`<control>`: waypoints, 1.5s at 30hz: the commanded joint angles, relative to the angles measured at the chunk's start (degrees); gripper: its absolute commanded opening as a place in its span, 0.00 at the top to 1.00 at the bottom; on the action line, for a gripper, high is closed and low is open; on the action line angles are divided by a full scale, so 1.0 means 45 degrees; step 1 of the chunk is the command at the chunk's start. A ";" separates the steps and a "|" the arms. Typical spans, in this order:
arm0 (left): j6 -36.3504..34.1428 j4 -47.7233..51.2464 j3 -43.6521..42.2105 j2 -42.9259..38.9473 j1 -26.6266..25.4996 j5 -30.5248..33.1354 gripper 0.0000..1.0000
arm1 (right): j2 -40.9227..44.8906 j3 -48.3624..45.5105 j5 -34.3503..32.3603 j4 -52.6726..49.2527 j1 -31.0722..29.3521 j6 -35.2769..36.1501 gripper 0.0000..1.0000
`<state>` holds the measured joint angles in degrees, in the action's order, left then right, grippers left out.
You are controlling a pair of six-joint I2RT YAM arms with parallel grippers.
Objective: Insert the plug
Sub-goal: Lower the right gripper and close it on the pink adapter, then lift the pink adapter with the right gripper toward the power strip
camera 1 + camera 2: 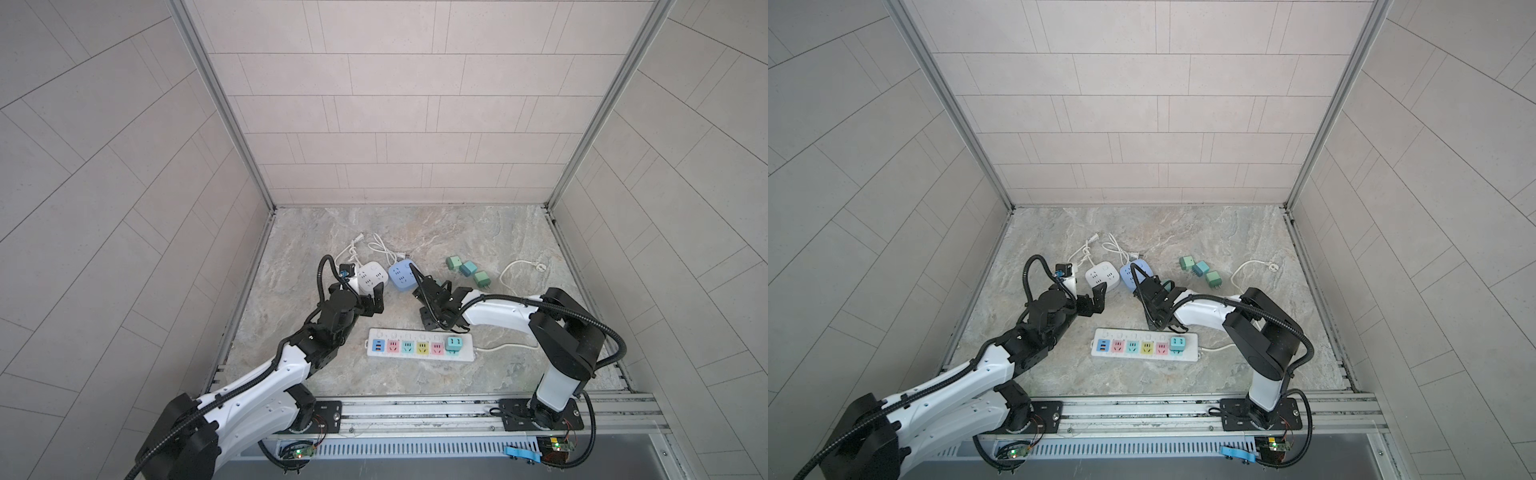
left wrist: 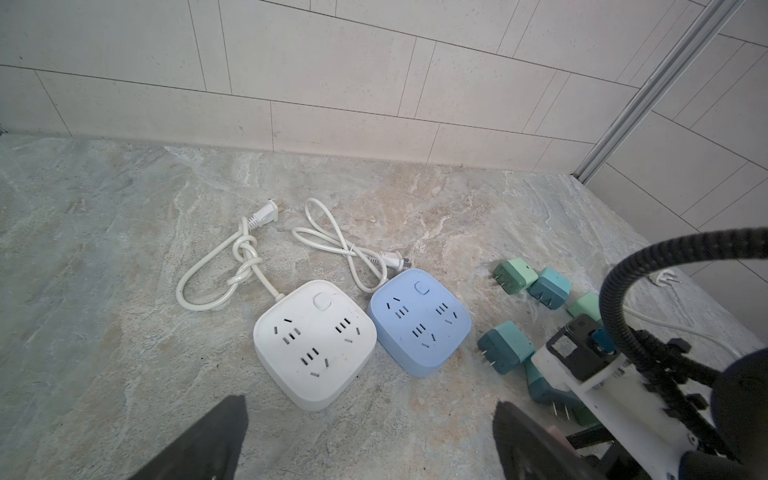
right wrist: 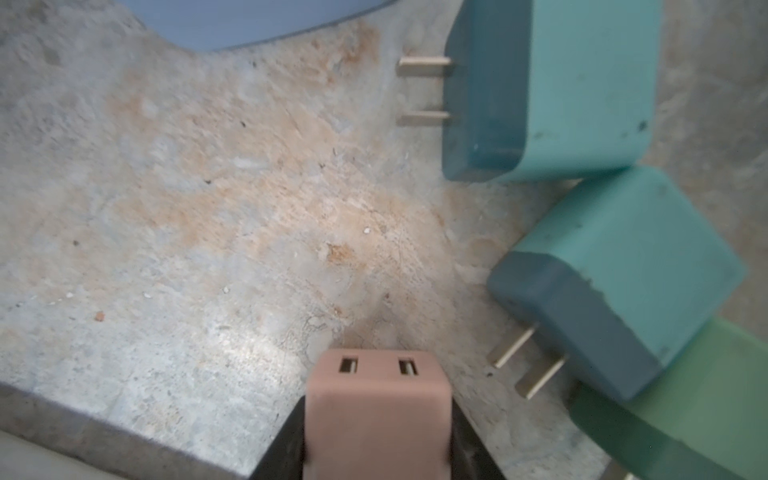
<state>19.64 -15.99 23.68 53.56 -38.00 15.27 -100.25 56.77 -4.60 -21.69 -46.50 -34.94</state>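
Note:
A pink plug (image 3: 376, 399) with two small slots on its end face sits between the black fingers (image 3: 282, 453) of my right gripper (image 3: 378, 415), which is shut on it just above the stone floor. In both top views the right gripper (image 1: 424, 293) hovers between the blue socket cube (image 1: 402, 276) and the long white power strip (image 1: 465, 353). The strip has coloured sockets, and a teal plug (image 1: 454, 344) stands in its right end. My left gripper (image 2: 370, 415) is open and empty, in front of the white socket cube (image 2: 316, 340).
Loose teal and green plugs (image 1: 467, 269) lie to the right of the blue cube; two of them (image 3: 552, 83) (image 3: 623, 282) lie close beside the held plug. White cords (image 2: 232, 266) coil behind the cubes. The strip's cable (image 1: 509, 274) loops at the right.

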 commanded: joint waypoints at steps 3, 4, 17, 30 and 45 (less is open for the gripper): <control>0.0049 -0.0021 0.0344 -0.0216 0.0046 0.0245 0.00 | 0.0076 -0.0324 0.0043 -0.0478 -0.0057 0.0195 0.55; 0.0068 -0.0038 0.0343 -0.0203 0.0044 0.0187 0.00 | 0.0117 -0.0384 0.0065 -0.0433 -0.0057 0.0205 0.50; -0.0009 0.0008 0.0343 -0.0253 0.0046 0.0276 0.00 | 0.0177 -0.0567 -0.0078 -0.0594 -0.0116 0.0187 0.46; 0.0024 0.0037 0.0412 -0.0127 0.0046 0.0182 0.00 | -0.0001 -0.0800 -0.0109 -0.0223 -0.0155 0.0124 0.59; 0.0250 0.0525 0.0820 -0.0411 0.0046 -0.1383 0.00 | 0.3404 -0.0702 -0.2349 0.0472 -0.0091 0.1015 0.69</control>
<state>19.86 -14.04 25.71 52.71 -38.00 11.77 -91.66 55.05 -10.20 -22.17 -46.85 -32.27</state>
